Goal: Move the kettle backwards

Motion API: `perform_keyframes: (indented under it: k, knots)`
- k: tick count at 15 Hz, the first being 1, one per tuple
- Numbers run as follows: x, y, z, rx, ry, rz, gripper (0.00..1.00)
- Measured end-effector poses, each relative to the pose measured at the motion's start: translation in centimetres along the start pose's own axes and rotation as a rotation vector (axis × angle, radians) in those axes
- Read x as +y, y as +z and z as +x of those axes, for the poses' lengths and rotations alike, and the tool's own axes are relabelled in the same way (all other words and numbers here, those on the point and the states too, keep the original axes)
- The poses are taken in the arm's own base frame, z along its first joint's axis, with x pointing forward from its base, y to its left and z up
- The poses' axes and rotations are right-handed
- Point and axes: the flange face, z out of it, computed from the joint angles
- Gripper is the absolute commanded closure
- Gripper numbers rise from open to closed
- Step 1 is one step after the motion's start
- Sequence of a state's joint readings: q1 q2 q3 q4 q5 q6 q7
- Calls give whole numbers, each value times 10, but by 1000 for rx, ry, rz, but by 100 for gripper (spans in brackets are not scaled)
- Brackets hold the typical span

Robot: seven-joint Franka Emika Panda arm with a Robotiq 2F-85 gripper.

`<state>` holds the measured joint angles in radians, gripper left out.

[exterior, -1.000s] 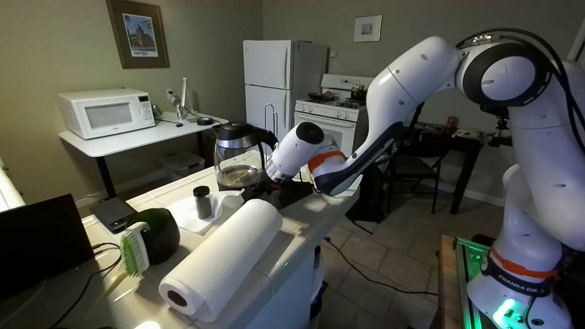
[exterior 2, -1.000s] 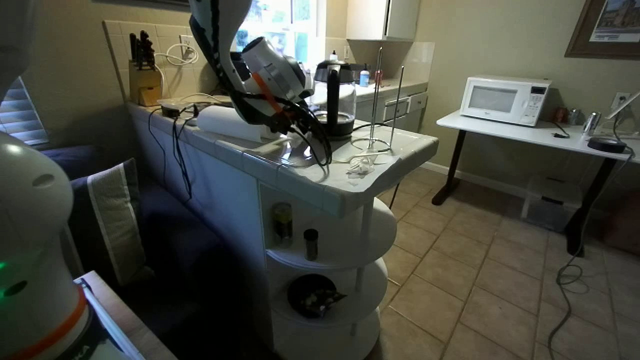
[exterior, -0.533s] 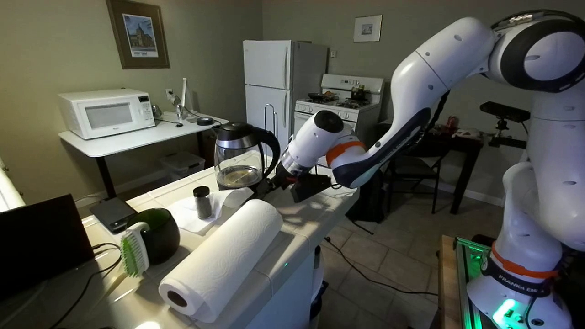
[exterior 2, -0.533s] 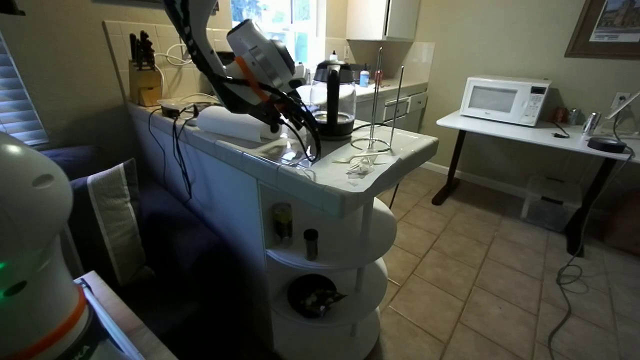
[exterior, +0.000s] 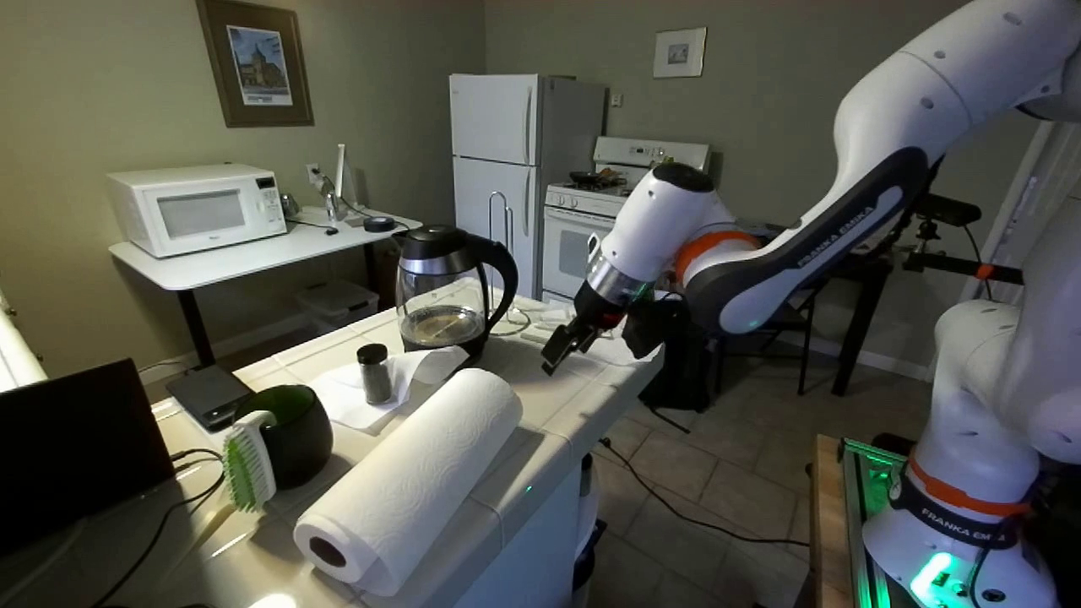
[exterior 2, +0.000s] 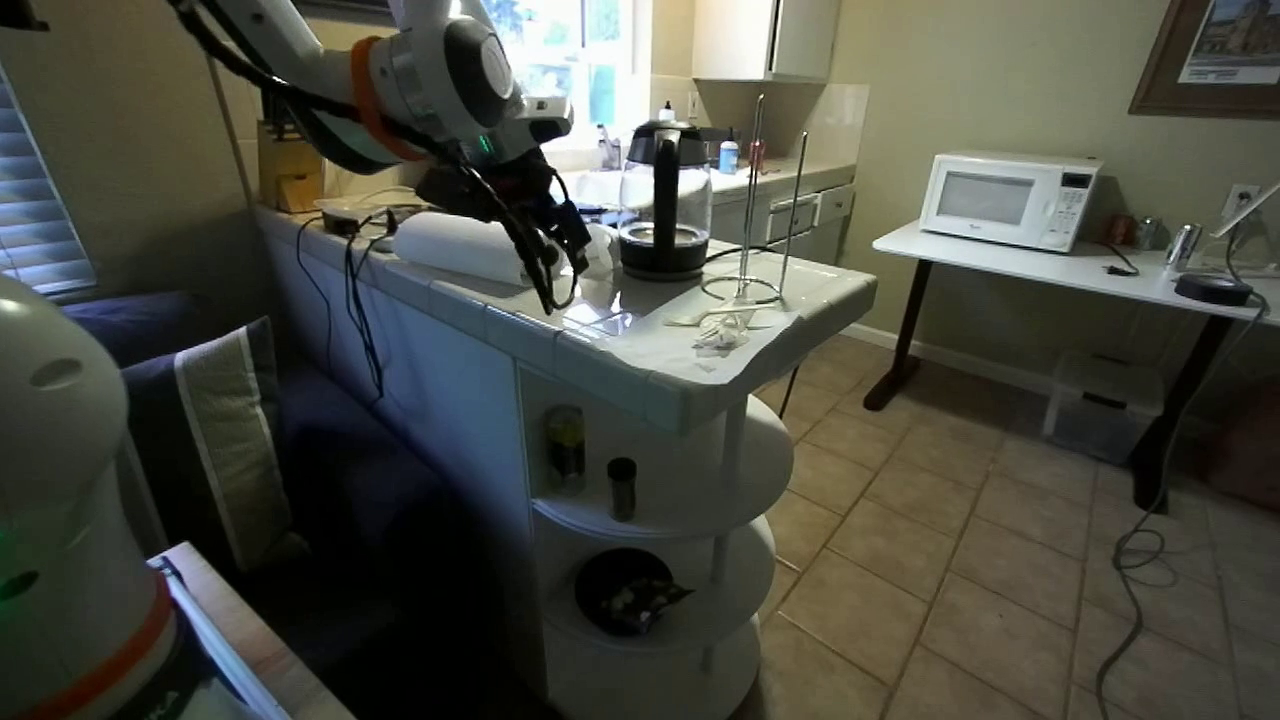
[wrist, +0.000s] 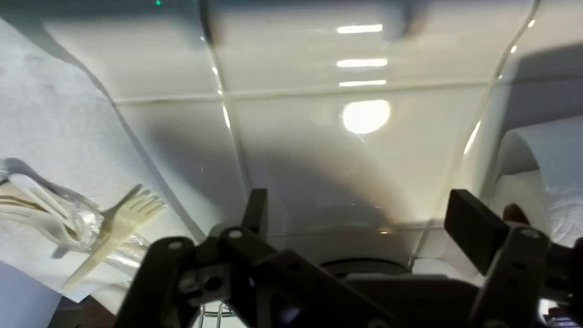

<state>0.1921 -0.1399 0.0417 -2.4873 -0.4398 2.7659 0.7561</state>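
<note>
The kettle (exterior: 442, 294) stands upright on the tiled counter, a clear glass jug with a dark lid, black handle and dark base. It also shows in an exterior view (exterior 2: 668, 205), its handle towards that camera. My gripper (exterior: 564, 350) is open and empty, above the counter on the robot's side of the kettle and apart from it. It also shows in an exterior view (exterior 2: 572, 262), left of the kettle. In the wrist view, the fingers (wrist: 357, 212) are wide apart over bare tile. A dark curved rim, likely the kettle's base (wrist: 364, 265), shows beyond them, mostly hidden.
A paper towel roll (exterior: 414, 485) lies along the counter edge (exterior: 540, 473). A small dark-capped shaker (exterior: 374, 377) stands on paper beside the kettle. A wire stand (exterior 2: 743, 292) is near the kettle. Plastic forks (wrist: 118, 225) lie on paper. A dark bowl (exterior: 297, 439) holds a brush.
My gripper has drawn back from beside the kettle's base towards the robot and risen a little. The kettle has not visibly moved.
</note>
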Motion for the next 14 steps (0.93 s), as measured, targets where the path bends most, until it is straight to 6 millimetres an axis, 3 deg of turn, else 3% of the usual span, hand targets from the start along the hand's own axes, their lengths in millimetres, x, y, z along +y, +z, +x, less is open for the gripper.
perform_keyframes:
  k: [6, 10, 12, 14]
  knots:
    - [55, -93, -5, -21, -37, -8, 0]
    - [90, -153, -6, 110, -138, 41, 0]
    - [104, -174, -11, 183, -189, 73, 0]
    - [110, -181, -17, 204, -203, 81, 0]
